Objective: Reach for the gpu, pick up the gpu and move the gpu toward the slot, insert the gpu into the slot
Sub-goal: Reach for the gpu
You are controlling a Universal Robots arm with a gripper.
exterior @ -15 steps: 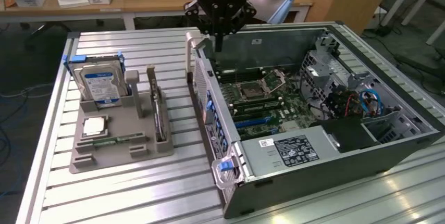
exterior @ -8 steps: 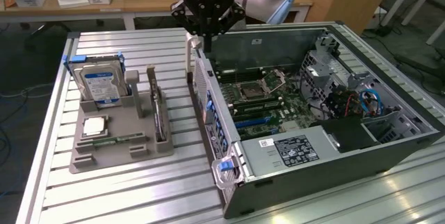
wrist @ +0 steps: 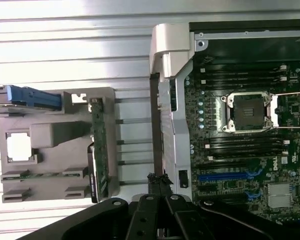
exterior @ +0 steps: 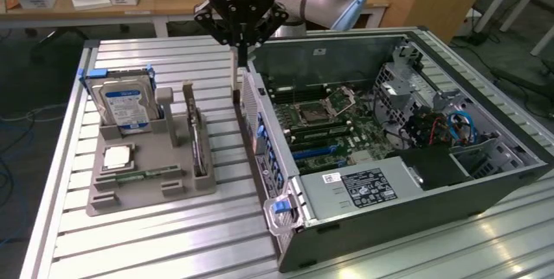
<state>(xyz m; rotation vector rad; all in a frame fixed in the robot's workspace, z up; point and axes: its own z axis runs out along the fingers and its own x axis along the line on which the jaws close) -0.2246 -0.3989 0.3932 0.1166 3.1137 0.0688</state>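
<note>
The end effector (wrist: pixel 158 180) hovered with fingers pressed together, pinching nothing, over the open computer case's (wrist: pixel 172 45) near wall. The gpu (wrist: pixel 99 147) stood on edge in the grey holder (wrist: pixel 55 132) beside it, apart and ungrasped. Picking up, carrying and inserting all remained.
</note>
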